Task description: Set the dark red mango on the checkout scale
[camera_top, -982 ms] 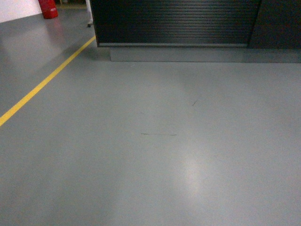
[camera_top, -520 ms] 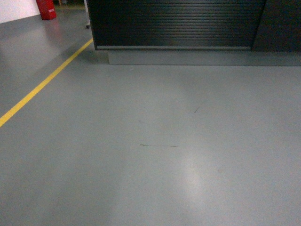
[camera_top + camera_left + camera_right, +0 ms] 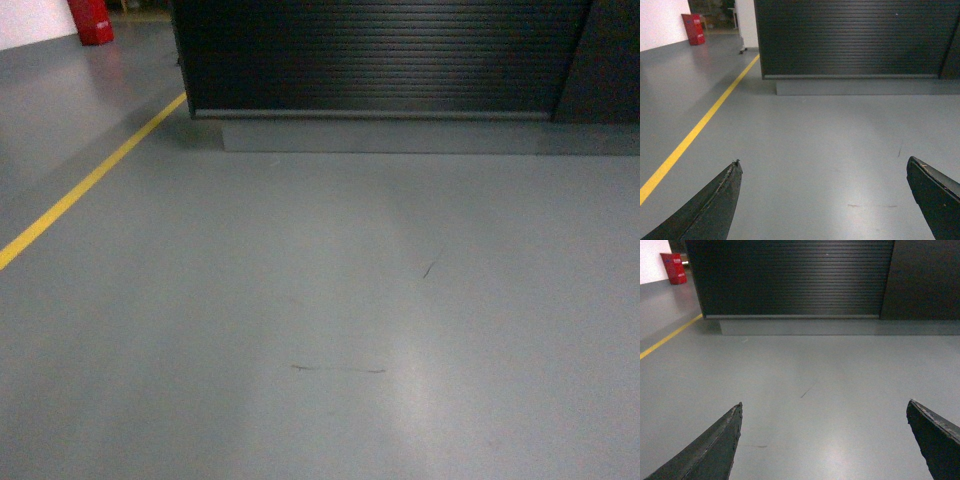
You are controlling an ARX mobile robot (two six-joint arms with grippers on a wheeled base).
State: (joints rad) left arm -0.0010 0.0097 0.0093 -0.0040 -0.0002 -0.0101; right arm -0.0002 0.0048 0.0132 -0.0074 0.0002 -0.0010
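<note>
Dark, almost black checkout bench (image 3: 370, 55) with horizontally ribbed front panel and grey plinth (image 3: 400, 137) stands ahead of both jaws, well apart across glossy grey floor (image 3: 300, 300). Left gripper (image 3: 822, 172) — jaws spread wide, nothing between them. Right gripper (image 3: 822, 412) — jaws likewise released, holding nothing. Yellow floor line (image 3: 695, 132) runs left of the left jaws. Red box-like object (image 3: 693, 29) far left by a white wall (image 3: 660, 22). Mango and scale: out of view in every frame.

Checkout (image 3: 375, 55) ahead, floor line (image 3: 90, 185) left
</note>
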